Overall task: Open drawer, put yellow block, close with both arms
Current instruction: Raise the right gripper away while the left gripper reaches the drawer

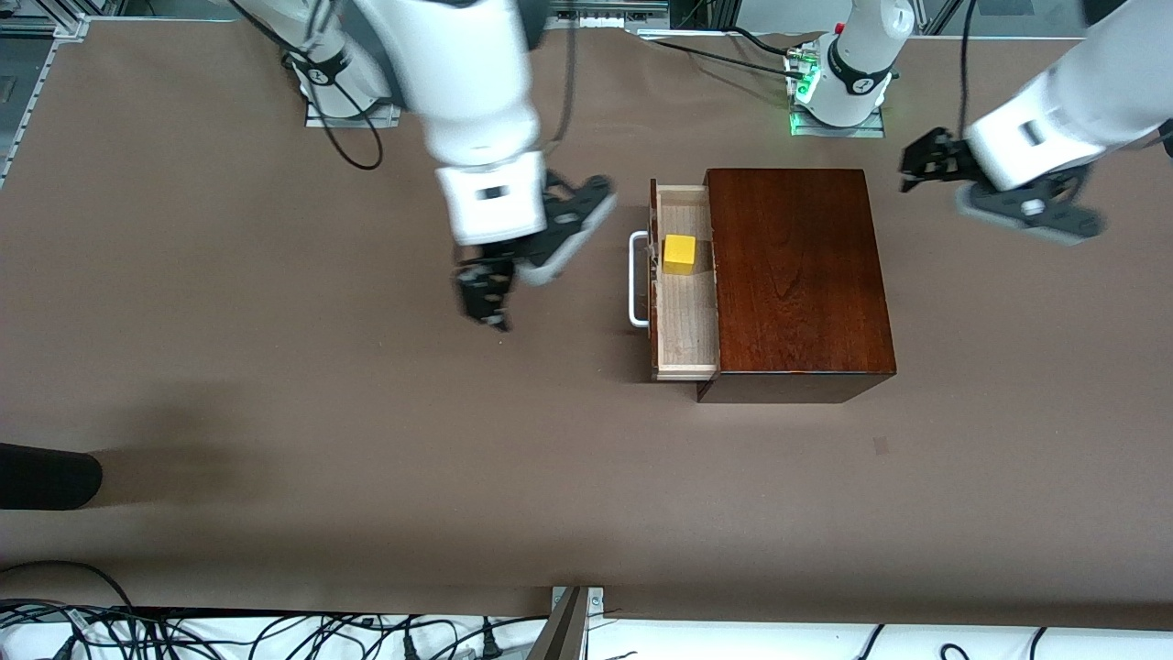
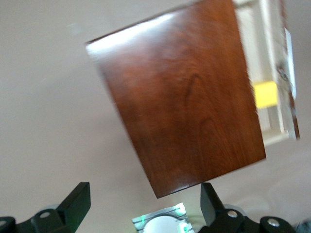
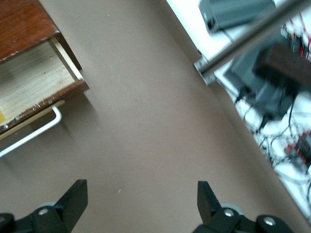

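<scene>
Open drawer [image 1: 683,312] with yellow block [image 1: 679,253] inside; right hand [image 1: 486,291] and left hand [image 1: 921,165] both spread, empty.

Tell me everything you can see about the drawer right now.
The drawer is a pale bare-wood tray with a dark reddish-brown front and a white U-shaped handle. It stands pulled partly out of the glossy dark wooden box, toward the right arm's end of the table. The yellow block sits inside it. Neither gripper touches it.
</scene>
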Available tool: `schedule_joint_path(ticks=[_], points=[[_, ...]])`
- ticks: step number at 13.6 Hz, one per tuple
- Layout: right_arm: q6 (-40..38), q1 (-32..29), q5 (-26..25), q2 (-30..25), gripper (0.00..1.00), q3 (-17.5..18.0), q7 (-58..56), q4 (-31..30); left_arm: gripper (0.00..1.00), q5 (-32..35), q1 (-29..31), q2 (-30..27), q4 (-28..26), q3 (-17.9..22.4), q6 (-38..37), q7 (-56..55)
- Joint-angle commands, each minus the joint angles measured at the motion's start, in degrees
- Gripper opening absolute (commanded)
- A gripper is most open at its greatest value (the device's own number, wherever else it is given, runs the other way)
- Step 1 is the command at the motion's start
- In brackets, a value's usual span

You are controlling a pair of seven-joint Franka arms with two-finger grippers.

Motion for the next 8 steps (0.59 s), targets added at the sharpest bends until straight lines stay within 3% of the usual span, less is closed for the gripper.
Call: schedule_joint_path(ticks=[1,3,5,8], points=[[-3.4,-4.5,6.5,-4.9,1.00,-2.3,1.0,-3.8,1.00,-3.6,0.1,6.0,3.4,-6.6,-1.4,13.5],[-3.9,-5.6,9.8,-10.5,1.00,-5.4,4.1,-10.6,1.00,-4.2,-0.4,11.3,3.6,-13.6,2.4,15.9],[-3.9,-8.0,10.2,-16.5,1.00,-5.7,5.2,-17.8,1.00,-3.0,-1.7,16.5,3.6,-19.7,9.2,19.2],[-3.0,-11.9,10.2,-24.5,1.00,-5.7,8.8,-28.9,1.00,0.5,-7.0,22.1,3.5,-20.5,22.9,28.2]])
